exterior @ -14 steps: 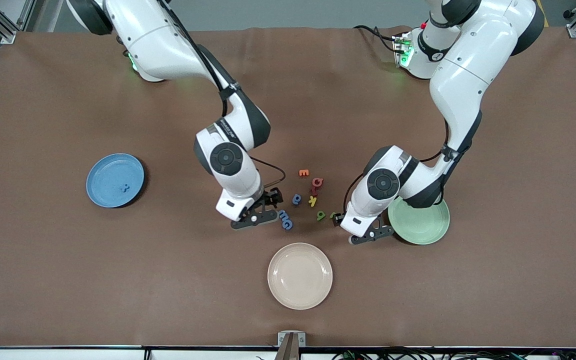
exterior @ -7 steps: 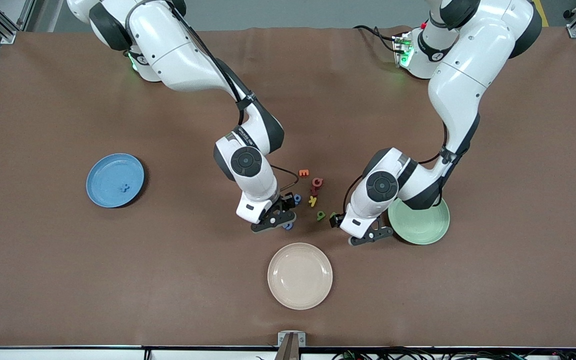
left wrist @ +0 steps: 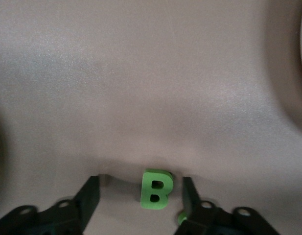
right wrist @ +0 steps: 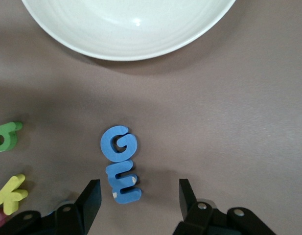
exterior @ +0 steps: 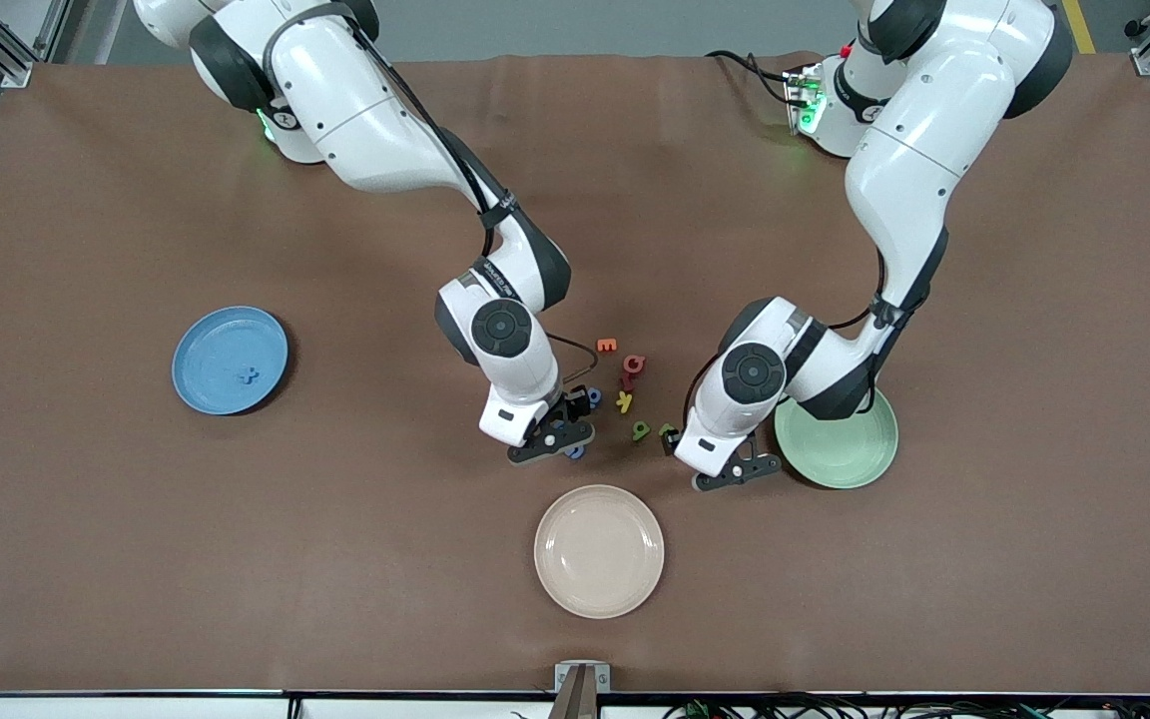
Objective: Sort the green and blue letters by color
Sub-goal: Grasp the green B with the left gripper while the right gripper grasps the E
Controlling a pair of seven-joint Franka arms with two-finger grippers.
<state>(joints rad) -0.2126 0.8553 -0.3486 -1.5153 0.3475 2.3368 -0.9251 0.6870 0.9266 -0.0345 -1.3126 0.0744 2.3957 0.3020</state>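
Note:
My right gripper [exterior: 552,441] is open, low over the table, with the blue m [right wrist: 122,182] between its fingers and touching neither. The blue G [right wrist: 119,143] lies against the m, toward the cream plate [exterior: 599,550]. My left gripper [exterior: 732,469] is open too, astride the green B [left wrist: 155,188], which lies closer to one finger [left wrist: 190,196]. The front view hides the B under that hand. A blue x [exterior: 250,376] lies in the blue plate [exterior: 206,340]. Another green letter [exterior: 641,430] lies between the two hands. A blue letter [exterior: 592,396] peeks out by the right hand.
A green plate [exterior: 850,444] sits beside the left hand, toward the left arm's end. An orange E [exterior: 607,346], red letters [exterior: 633,366] and a yellow letter [exterior: 624,400] lie in the cluster between the arms. The cream plate [right wrist: 126,29] is nearest the front camera.
My right gripper has slid toward the letter cluster and now stands over the blue m and G. The left hand has only come down slightly.

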